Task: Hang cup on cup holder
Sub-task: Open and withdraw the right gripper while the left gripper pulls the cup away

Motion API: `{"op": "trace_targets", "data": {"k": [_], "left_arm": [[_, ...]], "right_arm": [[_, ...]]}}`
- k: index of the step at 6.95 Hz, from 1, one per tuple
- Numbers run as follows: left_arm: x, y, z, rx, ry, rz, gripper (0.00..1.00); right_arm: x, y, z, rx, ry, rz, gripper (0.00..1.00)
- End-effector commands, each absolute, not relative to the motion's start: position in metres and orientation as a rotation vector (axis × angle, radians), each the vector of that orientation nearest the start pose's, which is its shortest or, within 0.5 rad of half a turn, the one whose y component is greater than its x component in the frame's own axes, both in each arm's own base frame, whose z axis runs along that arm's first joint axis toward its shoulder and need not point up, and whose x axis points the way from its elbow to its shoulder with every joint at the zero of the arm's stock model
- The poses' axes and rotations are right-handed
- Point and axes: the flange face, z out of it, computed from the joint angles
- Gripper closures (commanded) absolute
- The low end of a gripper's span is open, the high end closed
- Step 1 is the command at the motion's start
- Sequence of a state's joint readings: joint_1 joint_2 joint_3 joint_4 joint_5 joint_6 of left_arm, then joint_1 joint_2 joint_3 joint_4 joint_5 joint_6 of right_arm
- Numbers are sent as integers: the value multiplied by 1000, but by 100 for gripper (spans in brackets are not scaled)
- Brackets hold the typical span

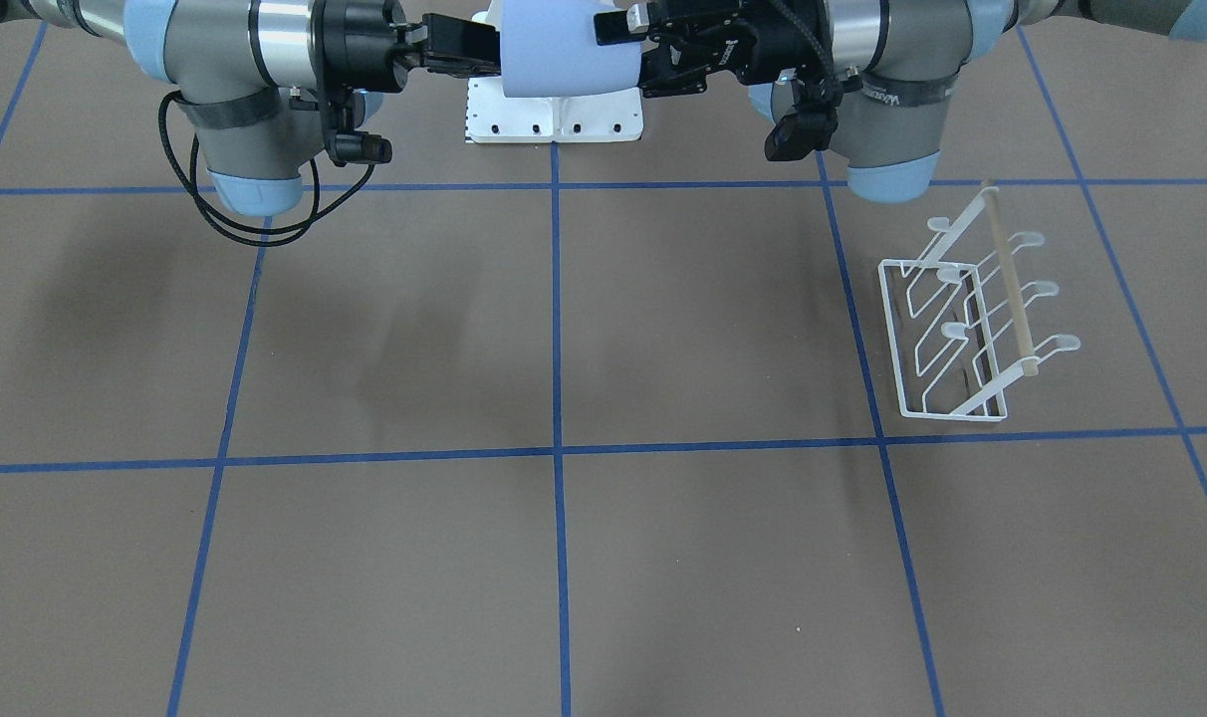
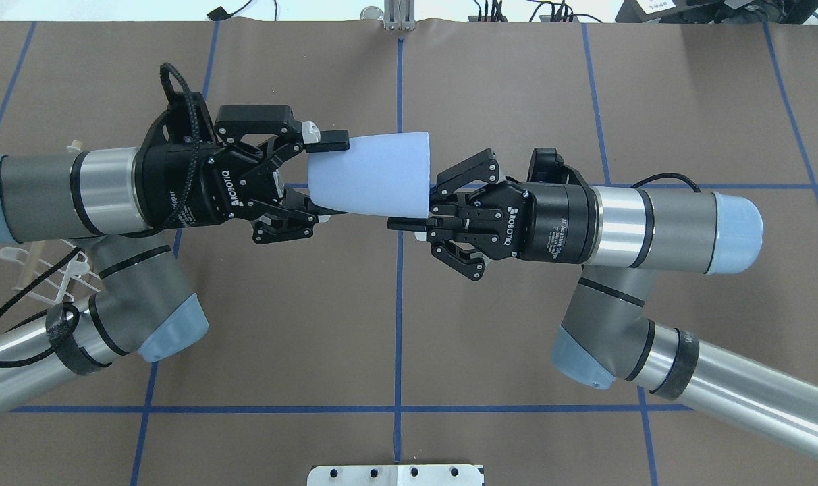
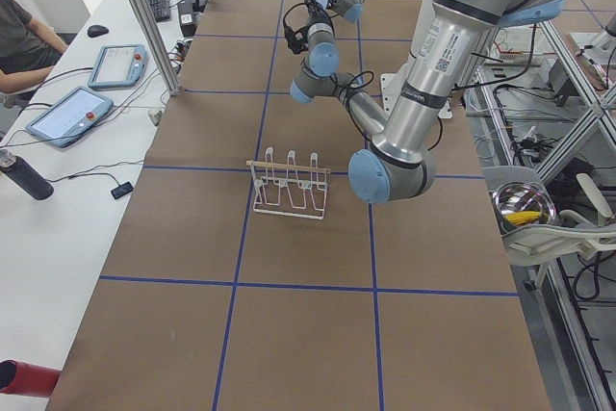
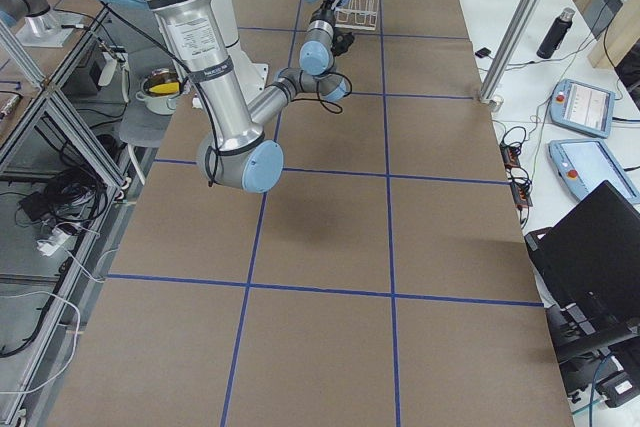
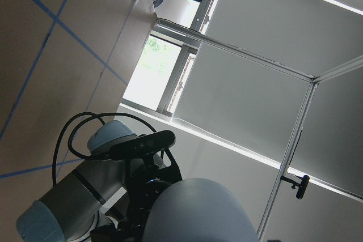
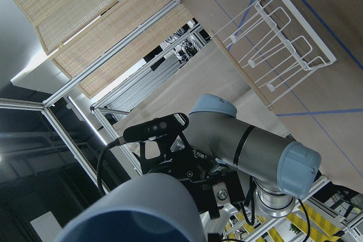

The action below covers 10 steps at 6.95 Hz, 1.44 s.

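Note:
The pale blue cup hangs on its side in the air between my two grippers, above the table's middle near the robot's base; it also shows in the front view. My left gripper spans the cup's narrow end, with a finger against each side. My right gripper is shut on the wall of the cup's wide rim. The white wire cup holder with its wooden rod stands on the table on my left side. In the overhead view my left arm mostly hides it.
A white mounting plate lies at the robot's base under the grippers. Blue tape lines cross the brown table. A person sits at a side desk with tablets beyond the table's far edge.

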<state>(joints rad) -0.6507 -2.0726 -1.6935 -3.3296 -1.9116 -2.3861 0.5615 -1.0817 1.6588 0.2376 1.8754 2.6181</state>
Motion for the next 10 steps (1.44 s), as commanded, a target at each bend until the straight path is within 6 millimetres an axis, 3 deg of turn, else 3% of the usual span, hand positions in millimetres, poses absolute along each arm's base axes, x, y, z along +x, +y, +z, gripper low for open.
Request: {"op": "trace_targets", "data": {"k": [1,3,4,5,7,8,9,10], "left_arm": [[349,-392,171,-352,2317,-328,100],[346,-392,173,-342,2318,-329,100],[339,-396,178,-311,2316,-337,100],[310,-423,183,-229,2308,-388,100],[227,-480,240,-23,2126,-375,100],[198,-503,261,106,1985,-331,100],[170,-514,290,218,1849,-329,100],[150,-523,318,279,1729,-299,100]], "right_arm": [[-383,-366,186,-693,-2276,421,0],[-370,-376,200,-555,-2282,398,0],[-340,-389,226,-457,-2318,388,0],[-309,-404,256,-398,-2274,378,0],[-279,-423,322,-45,-2144,305,0],[-264,-448,363,172,-2021,226,0],[-232,-479,408,328,-1855,98,0],[-189,-505,432,369,-1701,59,0]]}}
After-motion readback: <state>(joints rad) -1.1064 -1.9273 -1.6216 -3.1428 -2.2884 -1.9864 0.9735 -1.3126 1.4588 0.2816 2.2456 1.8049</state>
